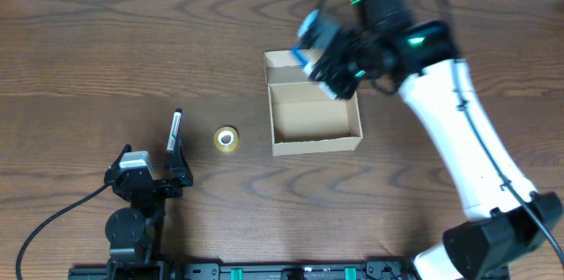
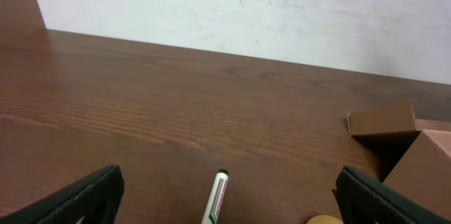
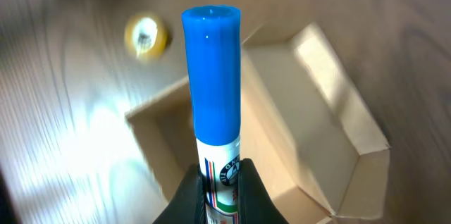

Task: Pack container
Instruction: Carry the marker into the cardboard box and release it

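The tan cardboard container (image 1: 315,121) stands open in the middle of the table, its flap lid laid back on the far side. It also shows in the right wrist view (image 3: 331,118) and at the right edge of the left wrist view (image 2: 416,146). My right gripper (image 1: 328,69) hovers over the container's far edge, shut on a blue-capped marker (image 3: 211,97). My left gripper (image 2: 225,196) is open and is held well above the table at the front left. A black-capped white marker (image 1: 174,130) lies on the table, below and beyond its fingers (image 2: 217,197).
A small yellow tape roll (image 1: 226,139) lies between the loose marker and the container; it also shows in the right wrist view (image 3: 146,35). A white wall (image 2: 268,13) rises beyond the table's far edge.
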### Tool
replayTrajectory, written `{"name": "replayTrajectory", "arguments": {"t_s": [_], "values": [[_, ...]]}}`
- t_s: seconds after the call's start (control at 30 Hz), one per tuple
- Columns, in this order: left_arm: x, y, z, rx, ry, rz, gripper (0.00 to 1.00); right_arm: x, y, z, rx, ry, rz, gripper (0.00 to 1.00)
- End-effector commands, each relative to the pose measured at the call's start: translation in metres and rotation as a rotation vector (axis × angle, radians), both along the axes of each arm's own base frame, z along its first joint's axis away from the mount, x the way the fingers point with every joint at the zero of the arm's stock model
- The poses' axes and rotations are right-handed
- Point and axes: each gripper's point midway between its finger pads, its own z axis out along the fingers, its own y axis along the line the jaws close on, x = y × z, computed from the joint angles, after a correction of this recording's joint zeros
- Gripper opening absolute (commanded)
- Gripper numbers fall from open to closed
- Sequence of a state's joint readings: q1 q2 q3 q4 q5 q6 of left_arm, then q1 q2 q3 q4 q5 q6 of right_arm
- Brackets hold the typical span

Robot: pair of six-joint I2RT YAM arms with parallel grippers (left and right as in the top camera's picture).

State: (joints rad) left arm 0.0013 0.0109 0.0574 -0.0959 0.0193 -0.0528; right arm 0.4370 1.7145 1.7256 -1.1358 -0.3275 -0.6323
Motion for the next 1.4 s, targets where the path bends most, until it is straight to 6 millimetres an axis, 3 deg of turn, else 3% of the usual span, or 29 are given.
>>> {"name": "replayTrajectory", "arguments": {"t_s": [0.0,0.17,0.3,0.87,1.0,1.17,1.27,1.37], "values": [[0.001,0.0,-0.013,-0.007,0.025,0.0,0.95,0.002,-0.012,-0.019,-0.265,-0.14,0.211,0.01],[0.001,0.0,-0.013,-0.007,0.025,0.0,0.95,0.005,-0.008,-0.02,-0.258,-0.184,0.325,0.01],[0.001,0.0,-0.013,-0.007,0.026,0.0,0.95,0.003,-0.012,-0.035,-0.25,-0.145,0.405,0.01],[0.001,0.0,-0.013,-0.007,0.025,0.0,0.95,0.009,-0.011,-0.17,-0.316,0.186,0.45,0.01],[0.001,0.0,-0.013,-0.007,0.025,0.0,0.95,0.004,-0.012,-0.183,-0.327,0.211,0.497,0.01],[0.001,0.0,-0.013,-0.007,0.025,0.0,0.95,0.004,-0.012,-0.185,-0.329,0.206,0.517,0.02],[0.001,0.0,-0.013,-0.007,0.025,0.0,0.95,0.004,-0.012,-0.185,-0.329,0.21,0.511,0.18],[0.001,0.0,-0.013,-0.007,0.025,0.0,0.95,0.004,-0.012,-0.185,-0.328,0.215,0.496,0.25]]}}
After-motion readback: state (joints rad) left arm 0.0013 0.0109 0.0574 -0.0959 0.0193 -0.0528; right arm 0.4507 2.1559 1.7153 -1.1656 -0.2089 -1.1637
